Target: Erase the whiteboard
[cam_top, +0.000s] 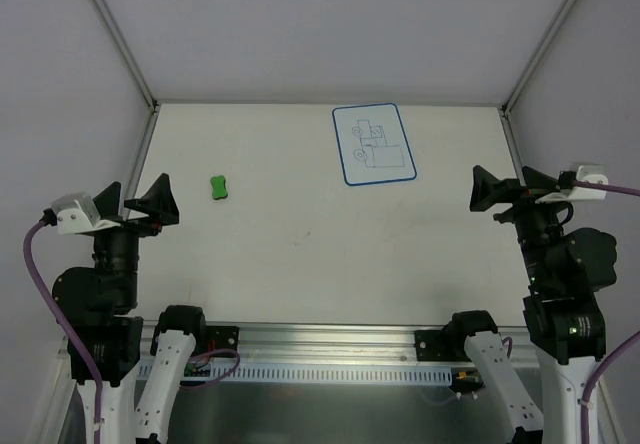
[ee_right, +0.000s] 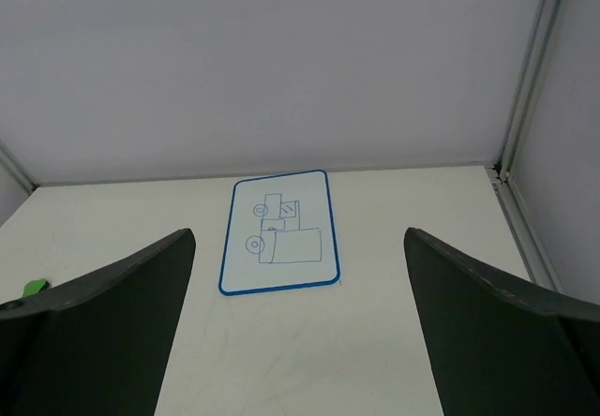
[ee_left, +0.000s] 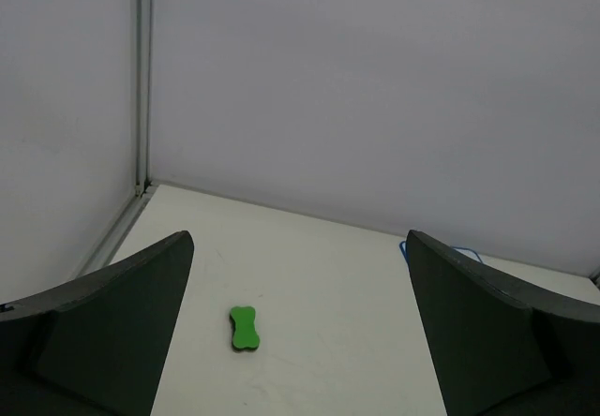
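Note:
The whiteboard (cam_top: 374, 144) lies flat at the back right of the table, white with a blue rim and a thin dark line drawing of boxes and circles. In the right wrist view the whiteboard (ee_right: 278, 232) lies ahead, left of centre. A small green bone-shaped eraser (cam_top: 219, 187) lies on the table's left half; the eraser (ee_left: 245, 328) shows ahead in the left wrist view. My left gripper (cam_top: 146, 204) hovers open near the left edge, empty. My right gripper (cam_top: 509, 190) hovers open near the right edge, also empty.
White enclosure walls with metal corner posts (cam_top: 115, 34) close the table on three sides. A metal rail (cam_top: 330, 354) with both arm bases runs along the near edge. The table surface (cam_top: 320, 254) is pale with faint scuffs.

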